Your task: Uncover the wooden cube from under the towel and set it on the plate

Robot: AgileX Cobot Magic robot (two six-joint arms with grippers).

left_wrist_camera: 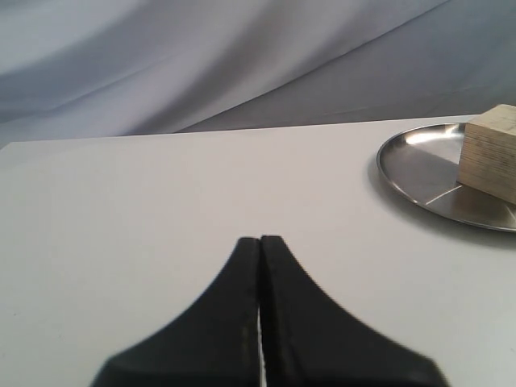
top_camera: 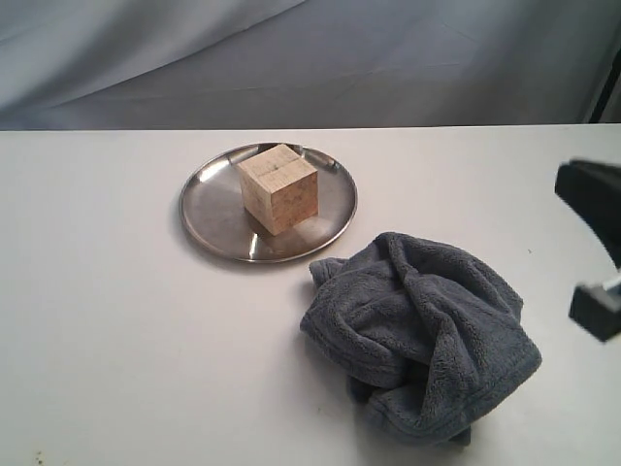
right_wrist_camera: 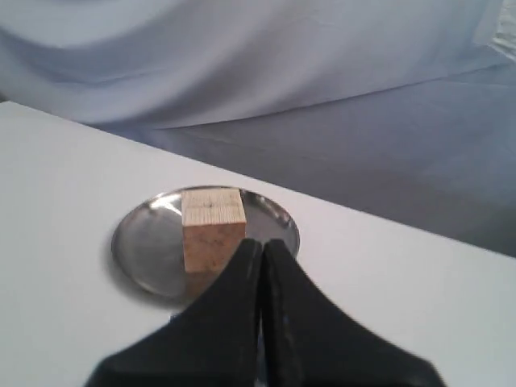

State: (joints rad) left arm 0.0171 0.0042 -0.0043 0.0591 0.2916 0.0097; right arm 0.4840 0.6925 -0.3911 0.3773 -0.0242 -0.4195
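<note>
The pale wooden cube (top_camera: 279, 186) stands upright in the middle of the shiny steel plate (top_camera: 209, 212). To the right of and nearer than the plate, the dark grey towel (top_camera: 422, 340) lies crumpled in a heap, covering nothing I can see. My right gripper (right_wrist_camera: 262, 242) is shut and empty, held back from the cube (right_wrist_camera: 213, 230) and plate (right_wrist_camera: 145, 246). Only black parts of the right arm (top_camera: 594, 199) show at the exterior view's right edge. Left of the plate (left_wrist_camera: 419, 173) and cube (left_wrist_camera: 492, 153), my left gripper (left_wrist_camera: 260, 239) is shut and empty over bare table.
A white table (top_camera: 107, 320) carries everything. A grey-blue cloth backdrop (top_camera: 310, 58) hangs behind its far edge. The towel's near corner lies close to the table's front edge.
</note>
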